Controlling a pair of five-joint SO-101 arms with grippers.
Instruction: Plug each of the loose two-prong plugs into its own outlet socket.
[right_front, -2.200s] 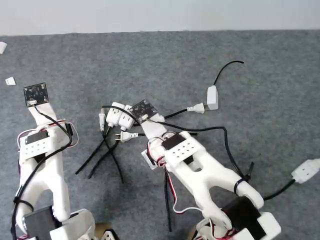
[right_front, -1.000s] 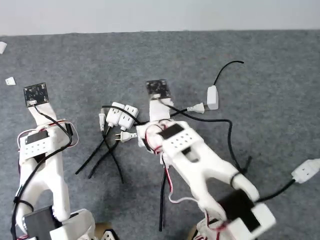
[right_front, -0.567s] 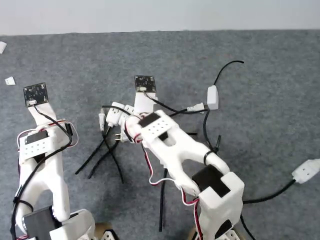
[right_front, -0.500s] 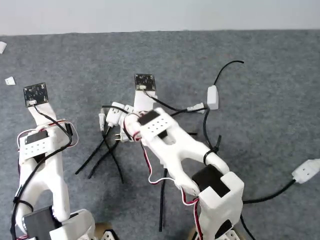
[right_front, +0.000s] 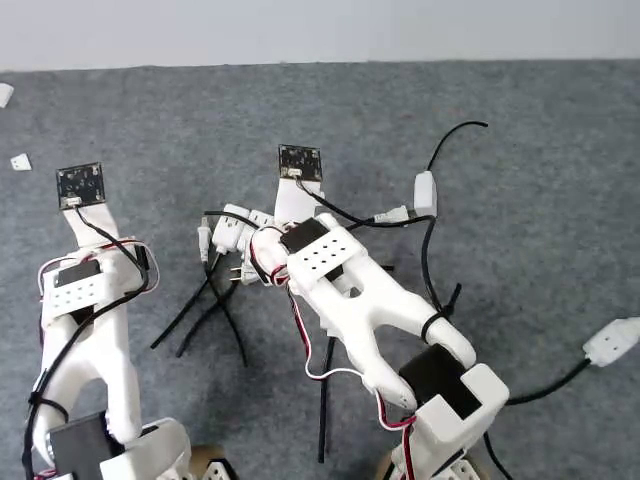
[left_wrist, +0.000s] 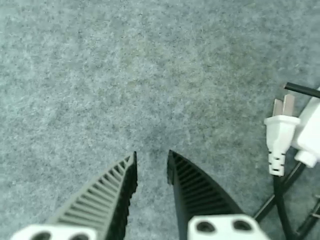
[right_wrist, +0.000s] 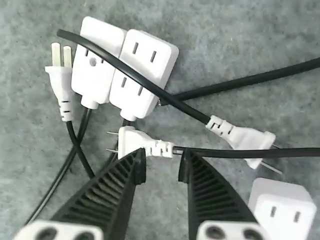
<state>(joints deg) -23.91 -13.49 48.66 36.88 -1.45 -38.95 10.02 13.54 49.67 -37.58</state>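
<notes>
**Risks**
- Black cords (right_wrist: 130, 75) are tangled. One lies straight across the face of the twin socket block (right_wrist: 145, 57), over its slots. A plug brought to that block would likely meet cord before slot. Lifting any plug may also drag the crossed cords and shift the rest.
- The twin socket block looks light and unanchored on the grey felt mat (right_front: 520, 110). I judge it likely to slide under an insertion push unless the left arm (right_front: 80, 330) braces it.
- The middle plug (right_wrist: 135, 142) lies just on the arms' side of the block. The right gripper (right_wrist: 161, 159) is lined up at its strain relief, where the cord leaves, not at the body. A grip there would probably let the plug pivot and take the prongs off line.
- The prongs lie flat along the mat while the block's slots face up, so the plug needs turning first. It could slip during that turn.

**Tool**
- Right gripper: jaws partly apart, tips on either side of the middle plug's strain relief, nothing clamped. Whether they touch it cannot be told.
- Left gripper (left_wrist: 151, 157): jaws a narrow gap apart and empty, over bare mat, off to the side of the block away from the right arm.
- A second plug (left_wrist: 279, 135) lies beside the block on that same side.
</notes>
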